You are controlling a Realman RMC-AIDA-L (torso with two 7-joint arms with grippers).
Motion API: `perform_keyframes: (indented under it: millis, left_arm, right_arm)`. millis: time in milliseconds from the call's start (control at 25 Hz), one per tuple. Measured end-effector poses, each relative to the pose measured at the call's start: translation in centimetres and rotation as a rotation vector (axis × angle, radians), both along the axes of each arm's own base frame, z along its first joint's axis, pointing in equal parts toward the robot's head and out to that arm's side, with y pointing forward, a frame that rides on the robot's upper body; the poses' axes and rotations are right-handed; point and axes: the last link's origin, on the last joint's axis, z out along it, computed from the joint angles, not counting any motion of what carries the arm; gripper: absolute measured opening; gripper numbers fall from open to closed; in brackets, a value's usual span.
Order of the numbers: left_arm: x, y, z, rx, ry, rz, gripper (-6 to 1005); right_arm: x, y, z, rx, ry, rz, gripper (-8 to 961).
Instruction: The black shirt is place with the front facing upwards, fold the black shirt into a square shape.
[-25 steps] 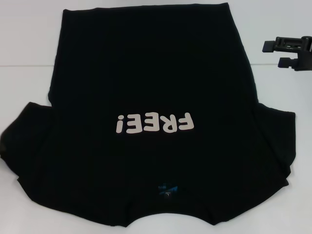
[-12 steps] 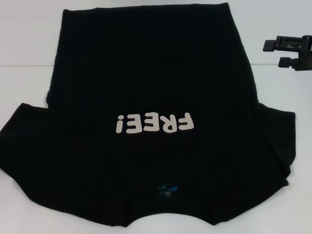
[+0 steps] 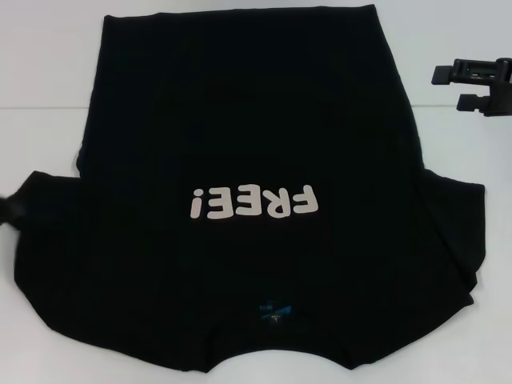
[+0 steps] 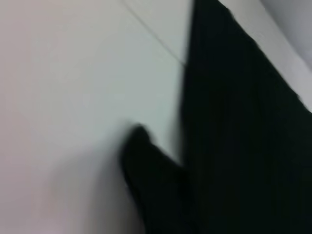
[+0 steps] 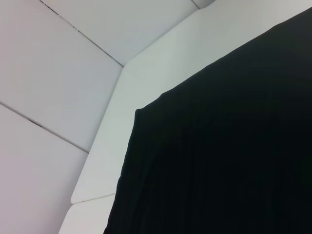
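The black shirt (image 3: 248,160) lies spread flat on the white table (image 3: 40,96), front up, filling most of the head view. Its off-white letters "FREE!" (image 3: 254,203) read upside down from the robot's side, just below the middle of the cloth. A small blue neck label (image 3: 272,310) sits toward 6 o'clock, at the collar nearest the robot, and the straight hem runs along 12 o'clock. The sleeves flare out at about 8 o'clock and 4 o'clock; the cloth looks smooth, with a slightly wavy edge near the collar.

The right gripper (image 3: 468,86) hangs at about 2 o'clock, off the shirt's side edge and above bare table, apart from the cloth. Two dark fingers point toward the shirt with a clear gap between them, and they grip nothing.

The left gripper (image 3: 10,210) shows only as a dark blurred tip at 9 o'clock, right at the edge of the left sleeve. It touches the sleeve's edge, but how far it is spread cannot be told.

The left wrist view shows a dark flap of the shirt (image 4: 243,136) against pale table. The right wrist view shows a corner of the shirt (image 5: 219,156) on the table, with thin seams (image 5: 78,34) in the white surface beyond.
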Motion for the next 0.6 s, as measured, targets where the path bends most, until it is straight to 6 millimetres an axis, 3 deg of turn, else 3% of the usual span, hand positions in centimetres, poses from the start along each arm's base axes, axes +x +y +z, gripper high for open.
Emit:
perform_keyframes:
  millis: [320,600]
  left_arm:
    - [5.5,3.8,-3.5,-0.142,-0.016,-0.160,30]
    - [9.4,4.8,-7.5,-0.281,0.020,-0.285,32]
  right_arm:
    - [0.0,0.0,-0.1,0.000,0.001,0.000,943]
    - [0.0,0.0,-0.1,-0.002,0.001,0.000,943]
